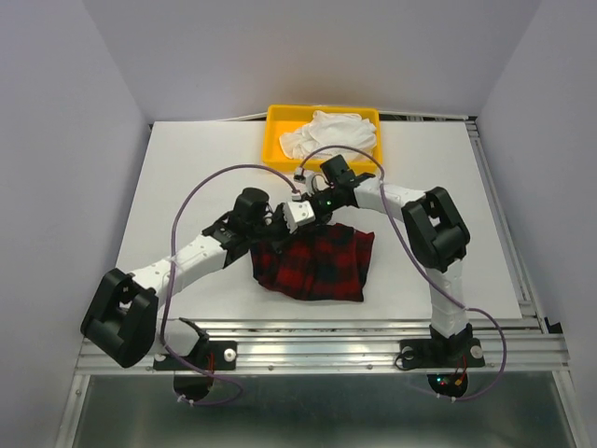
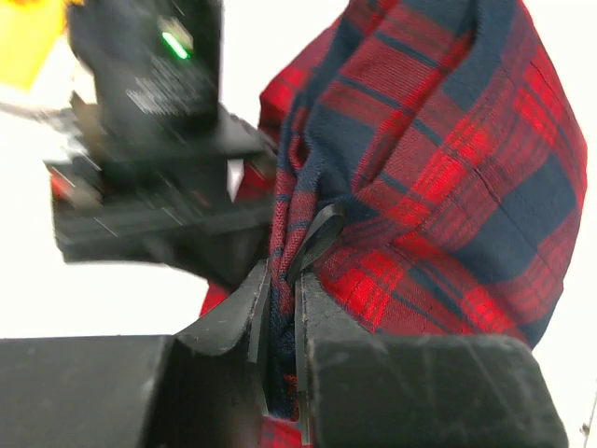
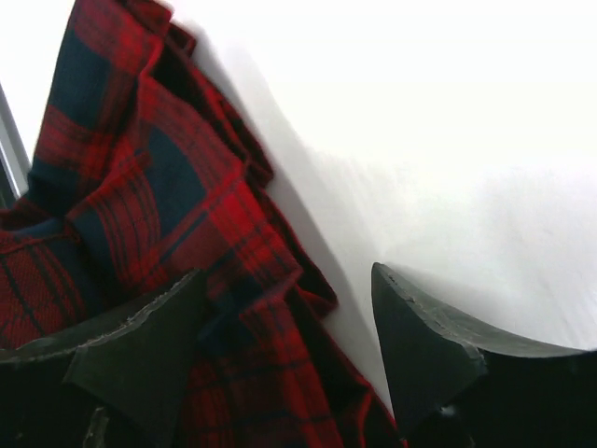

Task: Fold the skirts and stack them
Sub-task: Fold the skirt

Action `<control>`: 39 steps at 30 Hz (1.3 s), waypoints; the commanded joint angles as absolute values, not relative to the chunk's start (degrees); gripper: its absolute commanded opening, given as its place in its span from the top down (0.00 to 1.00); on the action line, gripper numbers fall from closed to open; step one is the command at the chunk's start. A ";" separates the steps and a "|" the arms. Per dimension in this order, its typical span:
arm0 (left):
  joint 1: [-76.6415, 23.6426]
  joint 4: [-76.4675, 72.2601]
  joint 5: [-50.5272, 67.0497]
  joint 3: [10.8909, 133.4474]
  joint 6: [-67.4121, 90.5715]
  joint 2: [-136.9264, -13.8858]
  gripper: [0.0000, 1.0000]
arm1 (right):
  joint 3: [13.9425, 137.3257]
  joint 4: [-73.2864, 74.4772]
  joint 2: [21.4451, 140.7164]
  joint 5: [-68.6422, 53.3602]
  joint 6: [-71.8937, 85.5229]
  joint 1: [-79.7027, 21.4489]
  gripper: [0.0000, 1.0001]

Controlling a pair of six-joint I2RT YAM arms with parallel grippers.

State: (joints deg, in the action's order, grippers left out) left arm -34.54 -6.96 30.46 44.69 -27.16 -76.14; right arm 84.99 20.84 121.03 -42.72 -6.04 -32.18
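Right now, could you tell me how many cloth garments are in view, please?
2. The tartan skirt lies crumpled on the table; a white garment sits bunched in the yellow tray at the far edge. More could be hidden beneath it.

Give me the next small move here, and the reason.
Probably close the open right gripper on the red-and-black tartan cloth skirt: its jaws stand wide, gripping nothing, while the left gripper is shut on the skirt's bunched edge.
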 commanded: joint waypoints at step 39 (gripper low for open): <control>-20.66 8.88 26.80 67.94 -13.09 -110.47 0.83 | 81.86 22.96 98.38 -35.57 4.91 -17.49 0.49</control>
State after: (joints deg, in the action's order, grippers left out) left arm -22.39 5.41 28.67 66.57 -11.81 -107.31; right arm 87.37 26.17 109.03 -25.56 1.89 -15.35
